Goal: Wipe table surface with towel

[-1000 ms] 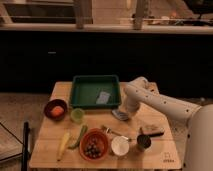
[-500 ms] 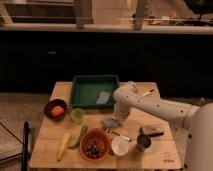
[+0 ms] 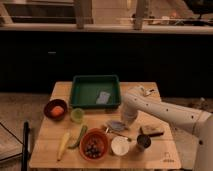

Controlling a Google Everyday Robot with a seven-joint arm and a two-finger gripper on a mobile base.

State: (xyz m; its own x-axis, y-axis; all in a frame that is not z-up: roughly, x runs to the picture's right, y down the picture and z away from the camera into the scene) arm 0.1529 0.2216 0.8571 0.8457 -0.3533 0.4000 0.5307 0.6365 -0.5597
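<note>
The table surface (image 3: 47, 152) is a light tan wooden top with plank lines, filling the lower middle of the camera view. The towel (image 3: 115, 125), a small grey-blue cloth, lies crumpled on it just right of centre, in front of the green tray. My white arm reaches in from the right and bends down to the gripper (image 3: 125, 120), which sits at the towel's right edge, shut on the towel and pressing it to the wood. The fingers are hidden behind the wrist.
The green tray (image 3: 80, 97) holds a pale grey rectangular piece (image 3: 103, 97). A dark red bowl (image 3: 55, 109) and a green cup (image 3: 77, 115) stand on the left. In front are a banana (image 3: 63, 145), a fruit bowl (image 3: 94, 145), a white cup (image 3: 120, 146) and a dark cup (image 3: 143, 142).
The arm swung left and then came back a little to the right and nearer the camera, with the towel sliding along under the gripper. Nothing else on the table moved.
</note>
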